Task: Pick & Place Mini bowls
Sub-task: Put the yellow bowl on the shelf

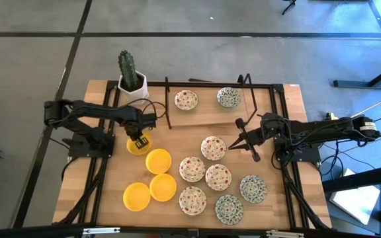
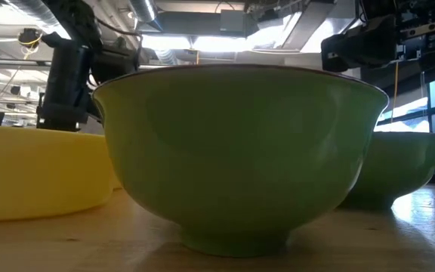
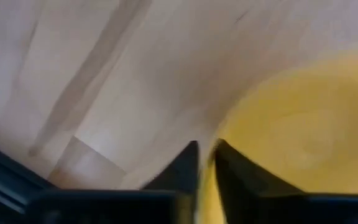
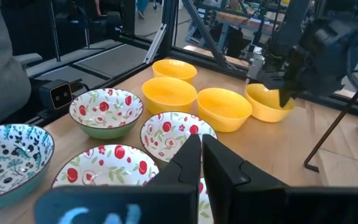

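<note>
A dozen-odd mini bowls stand on the wooden table (image 1: 104, 198). Yellow ones (image 1: 158, 160) (image 1: 163, 187) (image 1: 137, 196) are at the left. Red-floral ones (image 1: 213, 148) (image 1: 192, 169) and green-grey patterned ones (image 1: 253, 188) (image 1: 229, 209) are at the right. Two more (image 1: 186, 100) (image 1: 228, 97) sit at the back. My left gripper (image 1: 137, 139) (image 3: 205, 155) points down, shut on the rim of the farthest yellow bowl (image 1: 137, 144) (image 4: 269, 102). My right gripper (image 1: 233, 147) (image 4: 202, 146) hangs shut above the table beside a floral bowl, touching nothing. My left gripper holds the yellow bowl by its rim (image 3: 225, 134), on the bowl's far side. One finger stands inside the bowl and one outside, coming from above and pointing down. The bowl's base looks to rest on the table.
A cactus in a white pot (image 1: 131, 82) stands at the back left, close behind the left arm. A black rod frame (image 1: 207, 82) rings the two back bowls. In the low view a green bowl underside (image 2: 240, 151) fills the front.
</note>
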### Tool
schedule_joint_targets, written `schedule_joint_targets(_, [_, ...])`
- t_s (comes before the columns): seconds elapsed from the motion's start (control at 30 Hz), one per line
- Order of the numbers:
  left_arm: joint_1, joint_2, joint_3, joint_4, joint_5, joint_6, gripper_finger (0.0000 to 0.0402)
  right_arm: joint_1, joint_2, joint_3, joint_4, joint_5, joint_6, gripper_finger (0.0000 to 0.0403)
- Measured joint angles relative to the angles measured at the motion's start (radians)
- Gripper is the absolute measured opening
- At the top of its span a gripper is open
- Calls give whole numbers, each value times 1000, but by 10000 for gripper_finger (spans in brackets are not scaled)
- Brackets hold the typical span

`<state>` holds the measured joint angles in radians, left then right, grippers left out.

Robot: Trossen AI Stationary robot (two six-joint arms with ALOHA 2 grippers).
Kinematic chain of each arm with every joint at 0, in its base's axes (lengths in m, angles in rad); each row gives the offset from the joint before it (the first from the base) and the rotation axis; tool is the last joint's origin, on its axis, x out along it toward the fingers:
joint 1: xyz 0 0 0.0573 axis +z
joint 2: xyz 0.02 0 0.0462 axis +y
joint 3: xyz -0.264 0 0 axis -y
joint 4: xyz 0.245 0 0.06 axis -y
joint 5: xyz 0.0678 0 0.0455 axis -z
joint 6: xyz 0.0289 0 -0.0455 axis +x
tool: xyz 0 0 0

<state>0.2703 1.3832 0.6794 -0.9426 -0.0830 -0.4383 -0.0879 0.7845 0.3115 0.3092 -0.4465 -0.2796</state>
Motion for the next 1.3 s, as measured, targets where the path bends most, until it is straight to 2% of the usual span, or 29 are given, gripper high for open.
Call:
schedule_joint_targets(0.13, [-15, -24, 29, -22, -52, -7, 8, 0, 0, 0, -1, 0, 13, 19])
schedule_joint_targets(0.3, [-52, -76, 143, -79, -124, -13, 3, 0, 0, 0, -6, 0, 73, 19])
schedule_joint_targets(0.43, [-89, -104, 301, -85, -154, 36, 3, 0, 0, 0, -24, 0, 90, 19])
schedule_joint_targets(0.6, [-103, -73, 566, -79, -202, 171, 3, 0, 0, 0, -23, 0, 84, 19])
schedule_joint_targets(0.77, [-72, 84, 845, -83, -178, 338, 3, 0, 0, 0, -23, 0, 70, 19])
schedule_joint_targets(1.03, [-9, 473, 1277, -126, -11, 562, 3, 0, 0, 0, -24, -1, 92, 19])
schedule_joint_targets(1.13, [10, 606, 1387, -155, 30, 610, 3, 0, 0, 0, -31, -13, 95, 19])
schedule_joint_targets(1.3, [38, 786, 1497, -163, 32, 661, 3, 0, 0, 0, -31, -27, 96, 19])
